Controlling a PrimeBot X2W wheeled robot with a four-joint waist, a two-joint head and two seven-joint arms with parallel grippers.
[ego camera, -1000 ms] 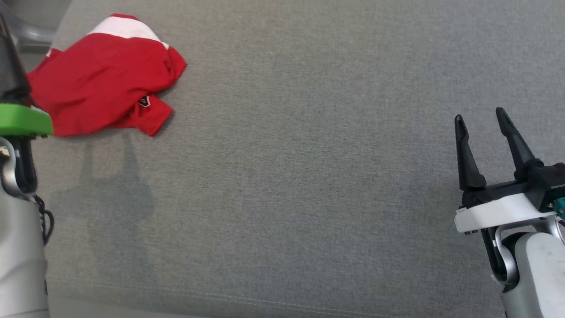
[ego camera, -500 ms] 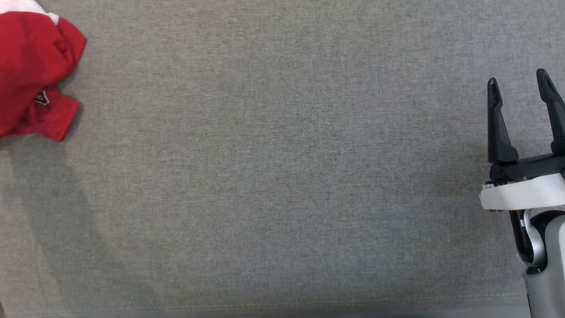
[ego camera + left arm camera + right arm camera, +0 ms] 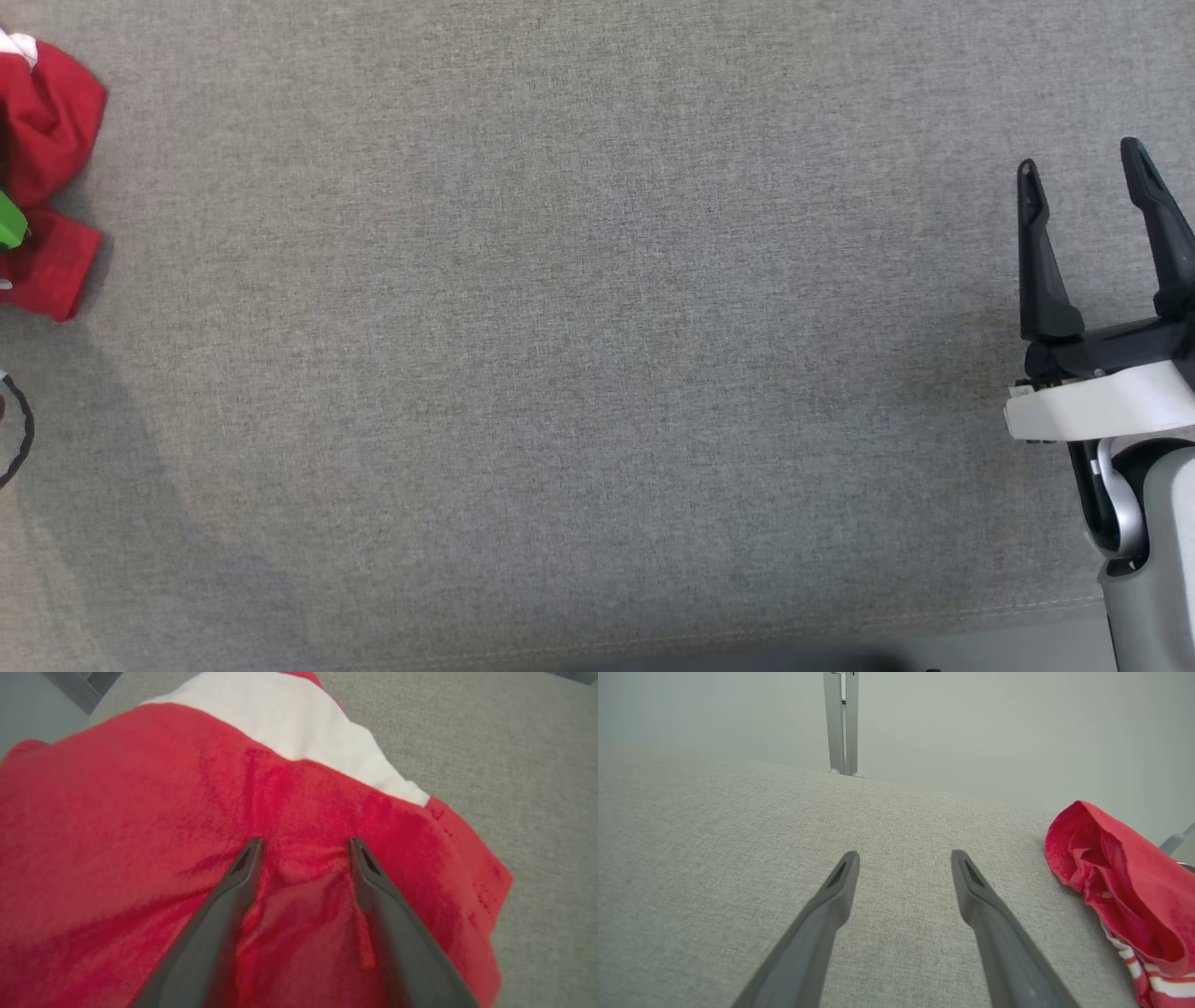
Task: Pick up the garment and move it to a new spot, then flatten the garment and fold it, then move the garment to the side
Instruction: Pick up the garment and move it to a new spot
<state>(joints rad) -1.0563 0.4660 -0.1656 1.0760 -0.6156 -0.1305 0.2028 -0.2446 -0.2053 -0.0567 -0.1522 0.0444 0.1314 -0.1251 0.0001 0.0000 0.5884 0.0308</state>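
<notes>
Table [image 3: 597, 373]: covered in grey woven fabric, with a seam along the near edge. It extends ahead of and to both sides of the right claw [image 3: 1079, 157]. The fabric under that claw is bare.

Garment [image 3: 51, 121]: red and crumpled, lying on the table far off to the right claw's left. In the head view the frame edge cuts it, so its full outline is not readable. In the right wrist view a second red garment [image 3: 1125, 886] sits off to the right of the fingers, well apart from them. A striped trim [image 3: 1153, 980] shows at that second garment's lower end, which is also cut off.

Left wrist view: the garment [image 3: 117, 835] lies directly under and ahead of the left claw [image 3: 305, 842]. A white band [image 3: 289, 732] lies beyond the fingertips. The picture is soft. A small wrinkle sits between the tips. Cannot tell whether the tips touch the cloth or hang just above it.

Left claw: fingers spread wide, no fabric pinched between them. In the head view a green part [image 3: 9, 219] and a loop of dark cable [image 3: 14, 439] show at the frame edge, over and just beside the garment.

Right claw [image 3: 903, 854]: fingers apart, holding nothing, above bare table.

A metal post [image 3: 840, 723] stands beyond the table's far edge, ahead of the right claw.
</notes>
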